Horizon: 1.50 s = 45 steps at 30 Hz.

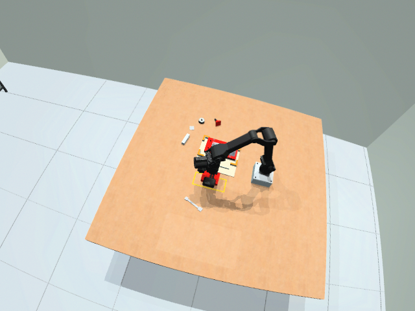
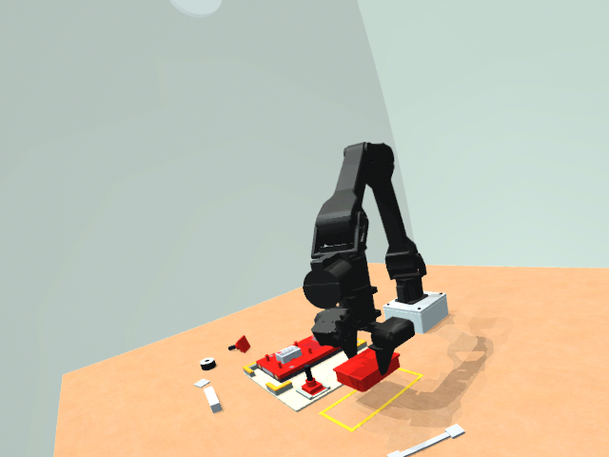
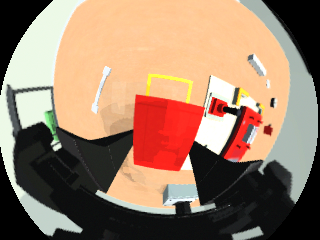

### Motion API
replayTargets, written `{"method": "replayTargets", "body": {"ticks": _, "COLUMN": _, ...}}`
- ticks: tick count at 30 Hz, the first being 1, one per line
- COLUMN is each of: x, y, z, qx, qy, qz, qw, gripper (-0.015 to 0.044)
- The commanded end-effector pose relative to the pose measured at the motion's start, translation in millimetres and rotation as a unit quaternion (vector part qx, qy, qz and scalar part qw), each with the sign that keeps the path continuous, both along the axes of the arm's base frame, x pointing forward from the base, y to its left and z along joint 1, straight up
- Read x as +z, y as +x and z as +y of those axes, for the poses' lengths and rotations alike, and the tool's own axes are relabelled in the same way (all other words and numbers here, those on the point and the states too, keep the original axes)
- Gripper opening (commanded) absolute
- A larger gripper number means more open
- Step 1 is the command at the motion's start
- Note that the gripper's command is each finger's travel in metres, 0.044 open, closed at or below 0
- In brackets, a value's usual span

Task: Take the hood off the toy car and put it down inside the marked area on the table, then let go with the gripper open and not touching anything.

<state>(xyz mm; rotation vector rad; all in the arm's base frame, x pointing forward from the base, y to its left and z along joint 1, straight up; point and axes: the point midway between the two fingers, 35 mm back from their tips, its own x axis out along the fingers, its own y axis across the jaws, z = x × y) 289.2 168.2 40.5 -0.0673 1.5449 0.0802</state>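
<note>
The red hood (image 1: 203, 179) (image 2: 361, 372) (image 3: 167, 132) is off the toy car (image 2: 322, 349) (image 3: 250, 117), in the air and roughly level. My gripper (image 2: 367, 365) (image 3: 162, 137) is shut on the hood, one finger on each side. The yellow outline of the marked area (image 1: 218, 190) (image 2: 336, 421) (image 3: 170, 77) lies on the table beside the car's board. The hood hangs above the outline's side nearest the board; its exact overlap is hard to tell. The hood's underside and part of the outline are hidden.
The cream board (image 1: 227, 170) (image 2: 297, 404) bears the car and a red post with a black stick (image 2: 310, 385) (image 3: 217, 106). A white rod (image 1: 193, 204) (image 2: 426, 444) (image 3: 101, 90) lies across from it. A white block (image 1: 185, 138) (image 2: 212, 399) and a wheel (image 2: 207, 364) lie beyond the board.
</note>
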Motion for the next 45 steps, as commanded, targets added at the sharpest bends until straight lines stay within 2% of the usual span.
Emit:
{"method": "replayTargets", "body": {"ticks": 1, "x": -5.6, "y": -1.0, "z": 0.0, "qx": -0.002, "qy": 0.000, "qz": 0.002, "qw": 1.000, "gripper": 0.0000}}
{"method": "replayTargets", "body": {"ticks": 45, "x": -34.7, "y": -2.3, "z": -0.7, "qx": -0.002, "qy": 0.000, "qz": 0.002, "qw": 1.000, "gripper": 0.0000}}
